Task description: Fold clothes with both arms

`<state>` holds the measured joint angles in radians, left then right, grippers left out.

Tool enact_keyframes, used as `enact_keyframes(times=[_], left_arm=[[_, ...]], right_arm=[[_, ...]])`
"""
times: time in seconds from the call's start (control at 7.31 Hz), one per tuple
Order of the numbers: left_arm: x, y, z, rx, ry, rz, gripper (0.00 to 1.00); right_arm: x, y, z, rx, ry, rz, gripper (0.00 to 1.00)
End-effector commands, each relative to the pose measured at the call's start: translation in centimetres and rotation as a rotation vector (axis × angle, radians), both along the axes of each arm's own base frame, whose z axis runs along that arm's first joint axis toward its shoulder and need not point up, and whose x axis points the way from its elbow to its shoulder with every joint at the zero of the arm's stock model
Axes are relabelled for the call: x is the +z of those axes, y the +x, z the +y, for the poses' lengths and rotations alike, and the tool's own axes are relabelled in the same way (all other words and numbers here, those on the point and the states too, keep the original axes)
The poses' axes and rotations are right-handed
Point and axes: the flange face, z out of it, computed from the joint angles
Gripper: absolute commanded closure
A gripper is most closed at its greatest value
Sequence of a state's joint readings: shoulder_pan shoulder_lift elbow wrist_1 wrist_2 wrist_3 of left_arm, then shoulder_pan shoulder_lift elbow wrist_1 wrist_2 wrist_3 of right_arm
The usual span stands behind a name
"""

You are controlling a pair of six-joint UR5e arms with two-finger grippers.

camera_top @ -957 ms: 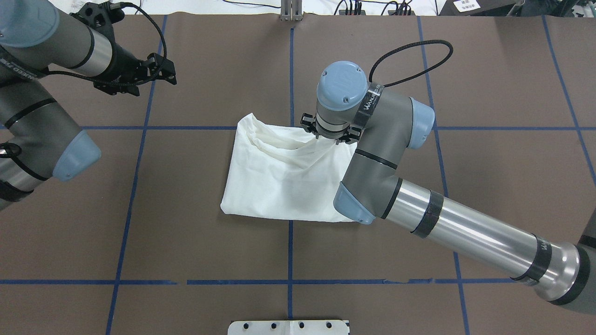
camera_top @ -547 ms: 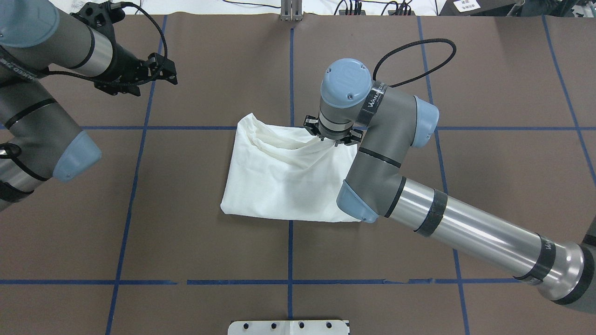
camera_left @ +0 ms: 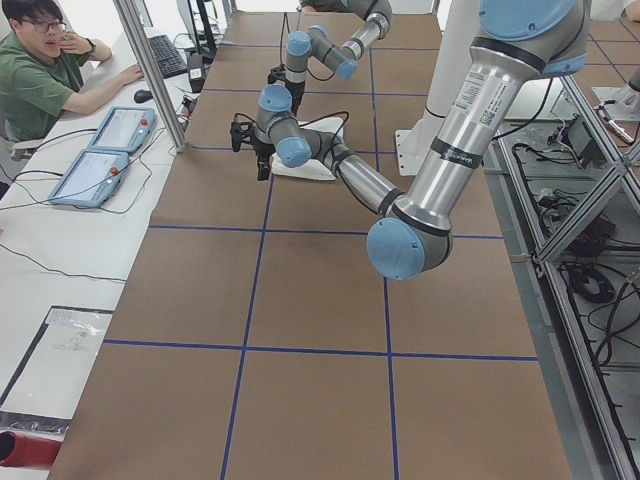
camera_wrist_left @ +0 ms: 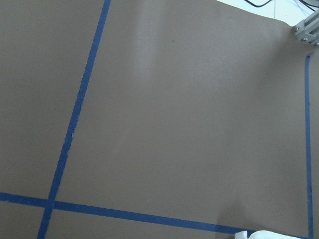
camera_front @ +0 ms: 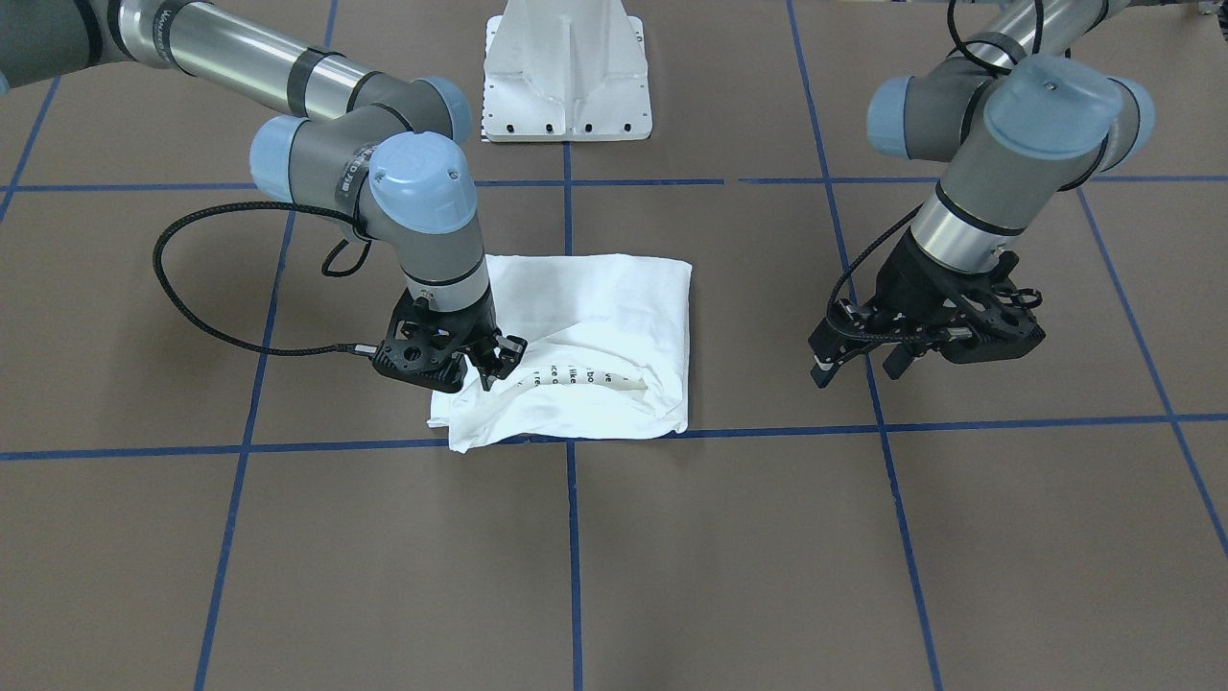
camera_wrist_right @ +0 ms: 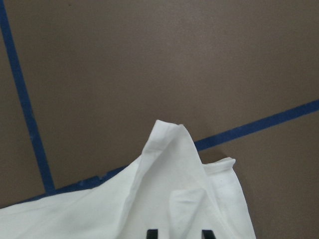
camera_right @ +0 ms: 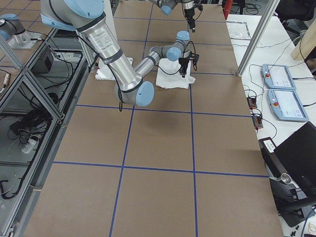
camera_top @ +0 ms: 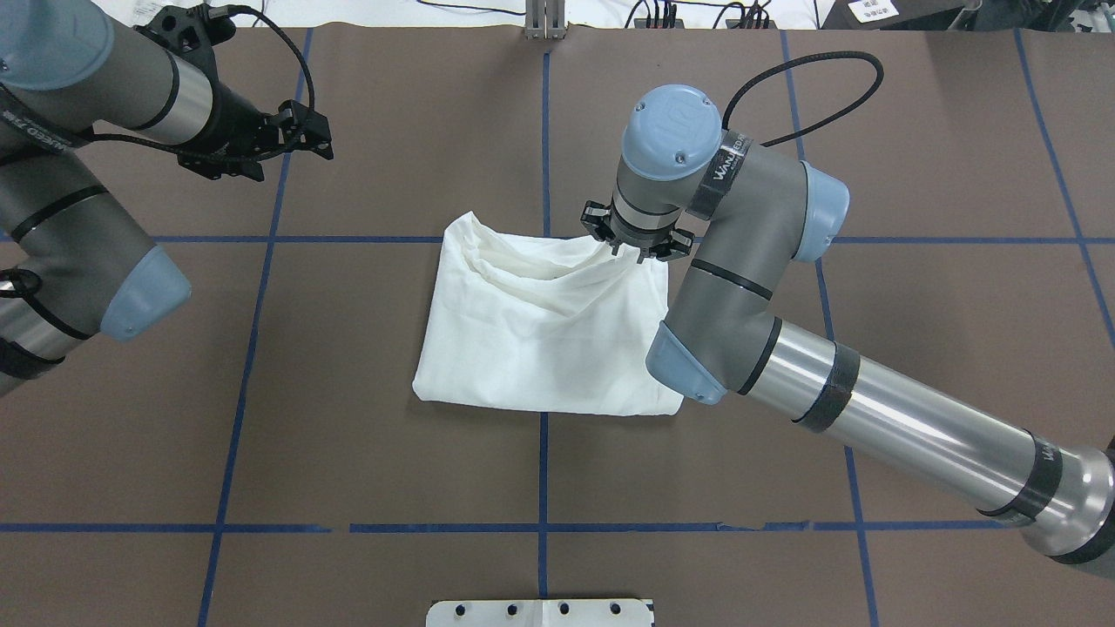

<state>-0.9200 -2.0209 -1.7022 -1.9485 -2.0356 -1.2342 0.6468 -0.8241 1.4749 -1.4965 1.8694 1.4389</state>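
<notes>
A white shirt (camera_top: 540,340) lies folded into a rough rectangle near the middle of a brown counter (camera_top: 392,453). It straddles the centre line of blue tape (camera_top: 543,131), and its far edge runs along a cross line.

The right hand (camera_front: 484,369) points down at the shirt's far corner on the robot's right. It is part open above the cloth. Creases run from the opposite far corner towards this hand, and the raised fold shows a strip of small black text (camera_front: 576,376) underneath.

The left hand (camera_front: 859,365) hangs above bare counter, well apart from the shirt, with its fingers spread and nothing between them.

The shirt looks light, thin and entirely limp. It should sag from any single grip, and its stacked layers are likely to slide over each other rather than move as one piece. A pinch taken in the middle would probably only bunch it up. The better holds are likely corners and edges, catching every layer meant to move. With only one corner held, the far edge droops and wrinkles. A second grip by the left hand at the other far corner would probably keep that edge straight while it is carried over. There is little risk of damage, but the grip could slip or take only the top layer.
</notes>
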Motion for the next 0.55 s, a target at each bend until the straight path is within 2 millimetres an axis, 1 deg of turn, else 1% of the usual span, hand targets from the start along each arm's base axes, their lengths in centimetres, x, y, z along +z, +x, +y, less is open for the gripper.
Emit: enact_keyframes(times=[0.0,0.27,0.41], left_arm=[[-0.02,0.08,0.01,0.002,0.001,0.0,0.01],[-0.19,0.08,0.02,0.001,0.003,0.003,0.0],[-0.19,0.08,0.03,0.001,0.003,0.003,0.0]], right_arm=[[0.42,-0.32,0.1,-0.001,-0.005,0.008,0.59],[1.08,-1.09,0.32,-0.007,-0.007,0.017,0.62],[0.97,-1.11,0.33,-0.008,-0.007,0.016,0.81]])
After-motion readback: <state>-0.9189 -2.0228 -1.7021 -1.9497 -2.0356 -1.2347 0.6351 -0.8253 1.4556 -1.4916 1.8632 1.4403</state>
